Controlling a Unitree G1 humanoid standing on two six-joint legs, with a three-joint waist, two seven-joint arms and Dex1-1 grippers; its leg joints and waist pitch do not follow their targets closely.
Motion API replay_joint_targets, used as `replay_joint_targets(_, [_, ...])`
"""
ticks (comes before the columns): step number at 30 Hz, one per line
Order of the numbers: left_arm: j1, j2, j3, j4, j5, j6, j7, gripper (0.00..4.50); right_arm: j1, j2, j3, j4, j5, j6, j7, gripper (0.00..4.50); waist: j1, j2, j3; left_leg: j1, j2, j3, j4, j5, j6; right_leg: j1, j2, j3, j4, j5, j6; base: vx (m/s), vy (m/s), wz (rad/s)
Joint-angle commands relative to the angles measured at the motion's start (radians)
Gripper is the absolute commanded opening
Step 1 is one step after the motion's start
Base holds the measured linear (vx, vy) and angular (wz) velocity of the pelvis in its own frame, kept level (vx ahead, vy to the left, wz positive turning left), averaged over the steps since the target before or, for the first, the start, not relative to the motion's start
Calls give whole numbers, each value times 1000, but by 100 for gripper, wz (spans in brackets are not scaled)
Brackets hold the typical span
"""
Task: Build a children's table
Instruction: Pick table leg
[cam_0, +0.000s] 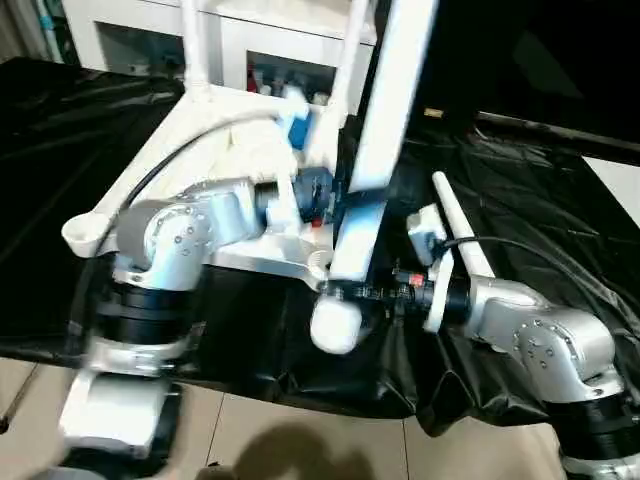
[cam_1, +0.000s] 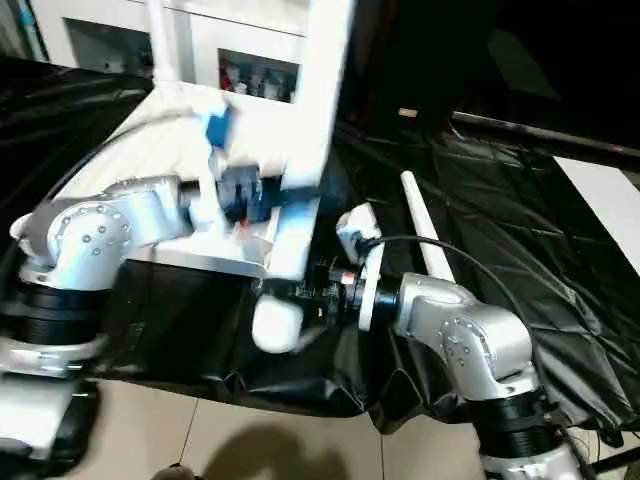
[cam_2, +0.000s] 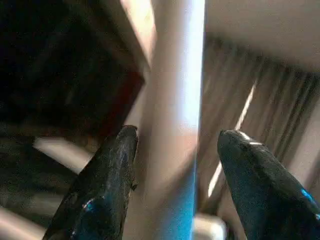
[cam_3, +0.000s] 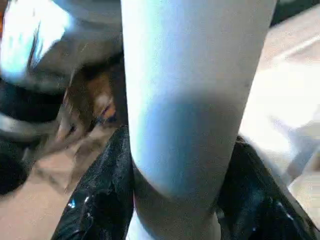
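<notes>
- Here the whole step turns on one white leg: its long axis runs steeply up and away from the near corner of the table top, and its rounded lower end hangs just off that corner, toward the robot
- The right gripper is pinching this leg low down, just above the rounded end; in its wrist view both black fingers press against the tube
- The left gripper straddles the same leg higher up; its fingers stand spread, one nearly touching the tube and the other clear of it, so this looks like a loose guide, not a grip
- The right arm is therefore the one carrying the leg, and it is nearest the leg's lower end, next to the near corner
- The table top lies flat with its underside seemingly up, though motion blur makes that hard to judge; two more legs stand up from its far corners
- Beside the table top, on the robot's right, a fourth leg lies loose, its long axis pointing away from the robot
- Under the table top is a black crinkled sheet over a bench
- Beyond the table top's far edge stands a white cabinet with glass doors; below its near edge is pale tiled floor
</notes>
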Motion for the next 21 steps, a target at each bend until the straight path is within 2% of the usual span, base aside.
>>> replay_joint_targets(1, [10, -51, 60, -9, -49, -61, 76, 296, 3, 11, -74, -1, 36, -37, -26, 186, 4, 24, -72, 1, 14, 9, -75, -183, -42, 62, -72, 36, -78, -334, -117, 0, 0, 0])
replay_joint_targets(3, [14, -82, 93, -8, -70, -93, 106, 296, 4, 23, -91, -8, 52, -49, -31, 186, 3, 23, -72, 0, 12, 9, -76, -182, -35, 62, -69, 35, -79, -335, -105, 0, 0, 0])
replay_joint_targets(4, [15, -102, 116, -6, -83, -117, 130, 296, 5, 29, -102, -12, 60, -56, -34, 186, 2, 26, -72, 0, 12, 8, -77, -185, -32, 62, -68, 34, -80, -340, -99, 0, 0, 0])
replay_joint_targets(5, [15, -118, 146, -2, -107, -124, 166, 296, 7, 35, -110, -17, 55, -72, -48, 186, 1, 23, -71, 0, 12, 8, -76, -187, -28, 61, -68, 34, -83, -346, -93, 0, 0, 0])
replay_joint_targets(6, [21, -124, 175, -3, -116, -132, 199, 296, 12, 42, -124, -24, 33, -111, -81, 186, 1, 25, -72, -1, 12, 7, -77, -187, -30, 61, -68, 35, -82, -347, -90, 0, 0, 0])
replay_joint_targets(7, [21, -124, 175, -3, -116, -132, 199, 296, 12, 42, -124, -24, 33, -111, -81, 186, -1, 22, -71, 0, 11, 8, -76, -192, -30, 59, -68, 33, -84, -364, -82, 0, 0, 0])
replay_joint_targets(8, [31, -104, 169, -6, -71, -127, 219, 296, 12, 52, -140, -23, 0, -151, -123, 186, -1, 16, -71, 0, 10, 9, -76, -188, -27, 58, -66, 33, -86, -381, -68, 0, 0, 0])
replay_joint_targets(9, [77, 35, -9, -1, 224, -187, 222, 296, 3, 49, -144, 18, -149, -255, -252, 186, -2, 16, -71, 1, 11, 8, -78, -184, -29, 56, -66, 34, -84, -386, -61, 0, 0, 0])
replay_joint_targets(10, [84, 59, -41, 2, 273, -200, 225, 296, 2, 47, -142, 26, -175, -271, -272, 186, -6, 24, -67, 2, 13, 1, -87, -182, -42, 48, -62, 33, -89, -430, 0, 0, 0, 0])
replay_joint_targets(11, [91, 80, -69, 5, 315, -210, 227, 296, 1, 46, -141, 33, -198, -285, -290, 186, -8, 25, -70, 4, 12, 0, -88, -182, -47, 50, -63, 34, -89, -449, 27, 0, 0, 0])
replay_joint_targets(12, [102, 128, -130, 27, 399, -233, 236, 296, -4, 48, -144, 55, -240, -313, -337, 186, -7, 31, -70, 10, 10, 3, -85, -184, -56, 46, -65, 36, -92, -462, 48, 0, 0, 0])
replay_joint_targets(13, [102, 128, -130, 27, 399, -233, 236, 296, -4, 48, -144, 55, -240, -313, -337, 186, -13, 29, -73, 10, 7, 6, -83, -176, -58, 49, -63, 37, -86, -433, 36, 0, 0, 0])
replay_joint_targets(14, [115, 181, -199, 72, 487, -297, 233, 296, -9, 57, -153, 91, -286, -343, -410, 186, -14, 30, -73, 8, 8, 7, -82, -169, -57, 51, -62, 37, -85, -411, 23, 0, 0, 0])
replay_joint_targets(15, [128, 237, -268, 126, 569, -347, 234, 296, -20, 73, -159, 146, -340, -380, -510, 186, -14, 44, -72, 16, 9, 7, -83, -180, -58, 39, -59, 39, -88, -376, 3, 0, 0, 0])
replay_joint_targets(16, [129, 240, -273, 129, 575, -356, 233, 296, -20, 73, -157, 150, -344, -380, -517, 186, -19, 38, -73, 12, 6, 6, -85, -186, -64, 45, -58, 38, -78, -364, -12, 0, 0, 0])
replay_joint_targets(17, [136, 250, -291, 137, 600, -391, 236, 296, -18, 73, -143, 164, -373, -381, -555, 186, -14, 39, -76, 12, 9, 7, -84, -176, -70, 48, -60, 40, -73, -326, -29, 0, 0, 0])
replay_joint_targets(18, [138, 252, -296, 139, 605, -382, 256, 296, -15, 70, -133, 169, -400, -385, -585, 186, -13, 56, -75, 13, 10, 4, -85, -172, -75, 48, -62, 42, -68, -296, -44, 0, 0, 0])
replay_joint_targets(19, [141, 254, -310, 137, 627, -388, 286, 296, -4, 75, -128, 176, -443, -403, -634, 186, -18, 51, -77, 11, 11, 6, -83, -155, -82, 53, -59, 42, -60, -228, -68, 0, 0, 0])
replay_joint_targets(20, [141, 255, -313, 136, 634, -391, 292, 296, -2, 77, -128, 177, -451, -408, -643, 186, -16, 50, -79, 10, 12, 6, -82, -138, -84, 55, -59, 43, -56, -193, -79, 0, 0, 0])
replay_joint_targets(21, [157, 242, -302, 122, 645, -439, 301, 296, 21, 93, -134, 166, -473, -425, -673, 186, -15, 50, -76, 6, 7, 11, -80, -119, -76, 59, -61, 45, -55, -146, -98, 0, 0, 0])
